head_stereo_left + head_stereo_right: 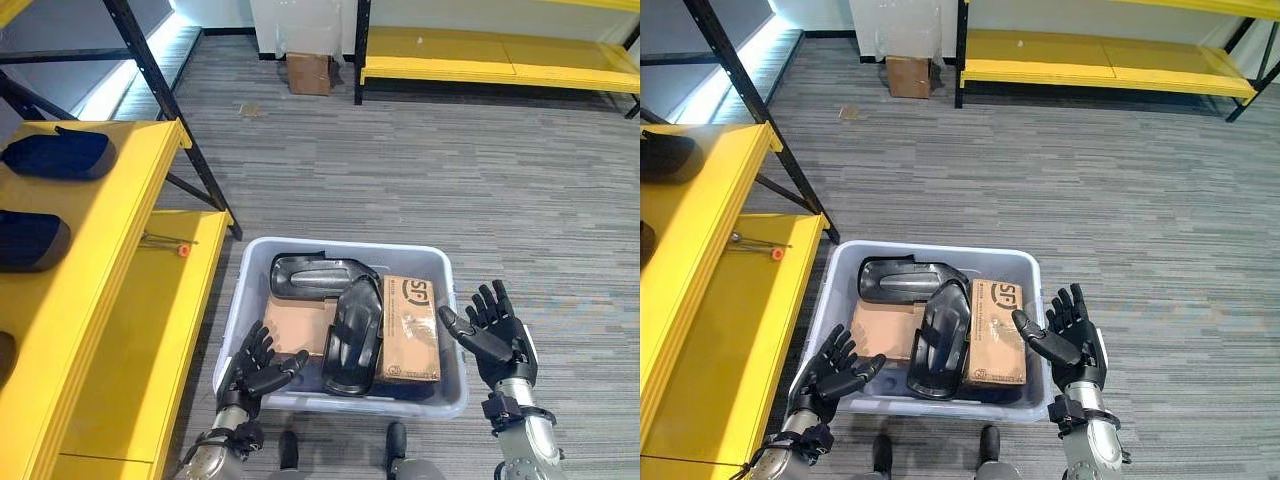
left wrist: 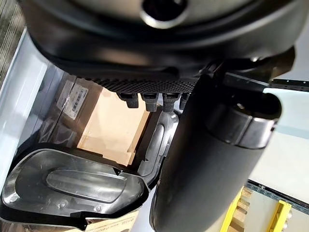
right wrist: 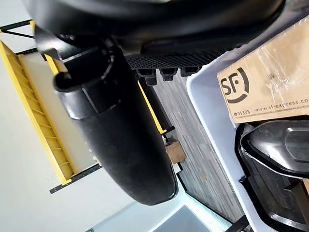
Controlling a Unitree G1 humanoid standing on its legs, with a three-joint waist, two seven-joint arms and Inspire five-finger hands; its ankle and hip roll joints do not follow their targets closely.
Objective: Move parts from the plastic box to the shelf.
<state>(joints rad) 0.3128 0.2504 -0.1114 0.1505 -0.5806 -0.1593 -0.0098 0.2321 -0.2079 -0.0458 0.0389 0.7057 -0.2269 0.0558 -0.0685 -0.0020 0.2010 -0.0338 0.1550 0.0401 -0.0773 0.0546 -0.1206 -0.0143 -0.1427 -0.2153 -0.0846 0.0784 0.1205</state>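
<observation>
A pale grey plastic box sits on the carpet in front of me. Inside lie two black moulded parts, one along the far side and one leaning across the middle, on top of two cardboard boxes. My left hand hovers at the box's near left corner, fingers spread and empty. At the box's near right side my right hand is raised, open, palm toward the box. The yellow shelf stands to the left, with dark parts on its upper level.
An orange-handled tool lies on the lower shelf board. A black shelf post slants down near the box's far left corner. Across the carpet stand a small cardboard box and another yellow rack.
</observation>
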